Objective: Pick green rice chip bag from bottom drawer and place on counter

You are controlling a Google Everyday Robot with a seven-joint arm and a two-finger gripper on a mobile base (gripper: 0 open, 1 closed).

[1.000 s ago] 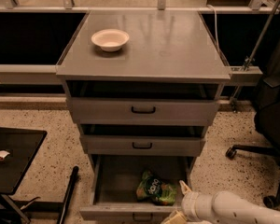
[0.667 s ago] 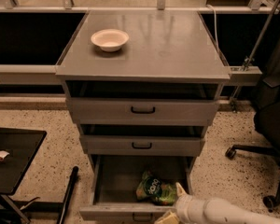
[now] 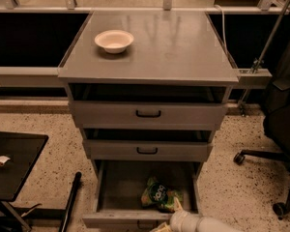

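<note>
The green rice chip bag (image 3: 159,195) lies flat in the open bottom drawer (image 3: 117,187), toward its front right. My gripper (image 3: 167,216) comes in from the bottom right on a white arm (image 3: 203,224). It hangs over the drawer's front edge, just in front and to the right of the bag. It is open, and one fingertip (image 3: 176,205) is at the bag's lower right corner. The other finger is partly cut off at the bottom of the view. The grey counter (image 3: 174,47) tops the cabinet.
A white bowl (image 3: 114,40) sits on the counter's back left. The two upper drawers (image 3: 148,114) are slightly pulled out. A small black side table (image 3: 14,163) stands at the left. An office chair base (image 3: 270,158) is at the right.
My arm and gripper have moved left along the drawer's front edge, closer to the green bag. The bag and drawers have not moved.
</note>
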